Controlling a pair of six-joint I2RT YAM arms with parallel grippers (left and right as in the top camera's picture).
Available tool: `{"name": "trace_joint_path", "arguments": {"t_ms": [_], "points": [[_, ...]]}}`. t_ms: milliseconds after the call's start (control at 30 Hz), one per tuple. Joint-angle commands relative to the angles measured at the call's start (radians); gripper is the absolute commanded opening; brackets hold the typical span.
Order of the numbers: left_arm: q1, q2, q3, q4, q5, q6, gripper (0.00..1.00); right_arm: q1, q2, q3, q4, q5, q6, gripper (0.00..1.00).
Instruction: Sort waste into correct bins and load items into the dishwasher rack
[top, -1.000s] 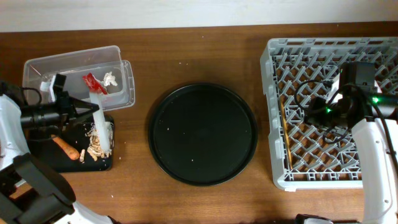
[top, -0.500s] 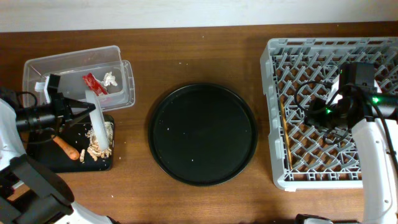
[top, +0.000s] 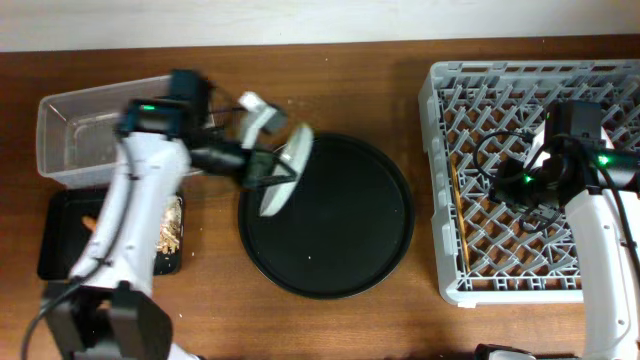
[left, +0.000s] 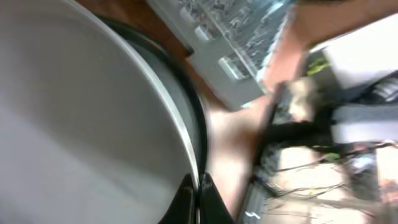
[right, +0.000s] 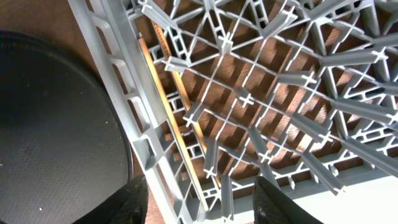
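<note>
We find the left gripper (top: 272, 172) clamped on the rim of the pale grey-green plate (top: 292, 150). It holds the plate tilted nearly on edge above the 10 o'clock margin of the round black tray (top: 330, 250). The left wrist view is blurred, yet it shows the rim pinched between the two fingers. The dishwasher rack (top: 600, 90) stands at 3 o'clock on the table (top: 330, 90), well apart from the plate. The right gripper (right: 204, 199) hangs over the rack with its fingers (right: 273, 202) half open and nothing between them. The chopsticks (right: 168, 106) lie inside the rack along its 9 o'clock wall. A carrot (top: 90, 222) and food scraps (top: 170, 225) rest in the black rectangular tray (top: 60, 260) at 8 o'clock, and the clear tub (top: 60, 130) sits at 10 o'clock. We judge the plate to be stiff, smooth and possibly breakable. Held by one point of its rim, it can pivot or slip under its own weight. We advise a grip set deep over the lip. The plate should go in on edge between pegs, lowered slowly.
</note>
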Motion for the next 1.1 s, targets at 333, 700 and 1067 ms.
{"name": "trace_joint_path", "arguments": {"t_ms": [333, 700, 1067], "points": [[-0.581, 0.227, 0.061, 0.137, -0.792, -0.327, 0.41, -0.002, 0.002, -0.001, 0.002, -0.014, 0.001, 0.58], [0.093, -0.270, 0.092, -0.058, -0.810, -0.472, 0.82, 0.565, 0.326, -0.001, 0.372, -0.108, -0.057, 0.64], [0.127, -0.270, 0.091, -0.065, -0.811, -0.478, 0.87, 0.599, 0.554, 0.092, 0.354, -0.051, 0.084, 0.48]]}}
